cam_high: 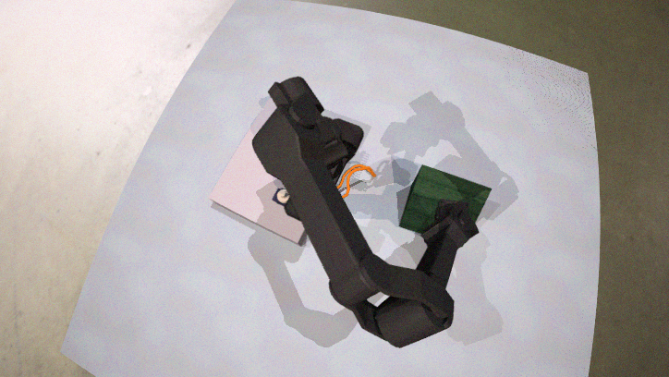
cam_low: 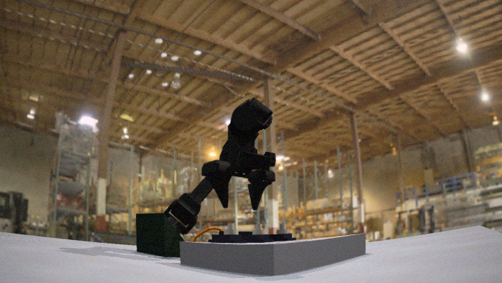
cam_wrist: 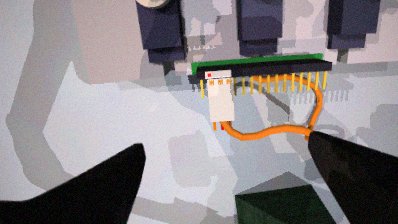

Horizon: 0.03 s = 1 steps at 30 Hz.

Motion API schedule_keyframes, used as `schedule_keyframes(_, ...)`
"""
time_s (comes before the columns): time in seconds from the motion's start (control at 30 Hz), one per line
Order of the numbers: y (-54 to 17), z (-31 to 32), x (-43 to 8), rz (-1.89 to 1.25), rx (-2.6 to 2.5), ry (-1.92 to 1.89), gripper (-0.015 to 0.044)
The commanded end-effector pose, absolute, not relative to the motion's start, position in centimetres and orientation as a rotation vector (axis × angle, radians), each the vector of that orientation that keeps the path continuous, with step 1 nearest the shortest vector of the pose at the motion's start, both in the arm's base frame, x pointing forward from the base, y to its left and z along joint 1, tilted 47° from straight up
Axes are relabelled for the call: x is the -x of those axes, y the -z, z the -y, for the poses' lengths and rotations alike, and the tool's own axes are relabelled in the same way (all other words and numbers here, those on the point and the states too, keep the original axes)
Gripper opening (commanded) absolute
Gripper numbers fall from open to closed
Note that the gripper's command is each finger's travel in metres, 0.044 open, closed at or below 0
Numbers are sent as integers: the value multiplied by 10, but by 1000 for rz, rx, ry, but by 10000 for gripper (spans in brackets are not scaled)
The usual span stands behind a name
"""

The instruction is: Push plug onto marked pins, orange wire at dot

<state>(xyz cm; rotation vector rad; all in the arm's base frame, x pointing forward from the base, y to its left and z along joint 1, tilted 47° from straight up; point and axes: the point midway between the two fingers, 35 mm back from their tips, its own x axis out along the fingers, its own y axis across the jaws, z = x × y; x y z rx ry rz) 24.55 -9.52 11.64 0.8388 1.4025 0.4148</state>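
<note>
The white plug (cam_wrist: pixel 221 105) sits at the left part of the pin row (cam_wrist: pixel 269 84) in the wrist view, square to it. Its upper end lies close against the coloured band (cam_wrist: pixel 222 74), whose red dot (cam_wrist: pixel 209 75) is at the left. One pin shows left of the plug, several to its right; they look straight. At the plug's lower end the orange wire is leftmost, on the dot's side. Pins under the plug are hidden. The orange lead (cam_wrist: pixel 265 134) (cam_high: pixel 358 166) (cam_low: pixel 206 229) loops right. My gripper (cam_wrist: pixel 226 145) (cam_low: pixel 240 209) is wide open and empty, above and short of the plug.
The pale block (cam_high: pixel 243 182) (cam_low: pixel 315 251) carries dark blue servos (cam_wrist: pixel 160 25) (cam_wrist: pixel 260 20) (cam_wrist: pixel 352 22) beyond the pins. A dark green block (cam_high: pixel 432 187) (cam_low: pixel 150 232) (cam_wrist: pixel 280 207) stands on the near side, by the arm's base. The right finger overlaps the lead's bend in the wrist view.
</note>
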Motion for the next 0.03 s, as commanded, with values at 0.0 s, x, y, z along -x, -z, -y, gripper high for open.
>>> schedule_keyframes(0.0,-116,95,-245,-1405,-834,-417,440)
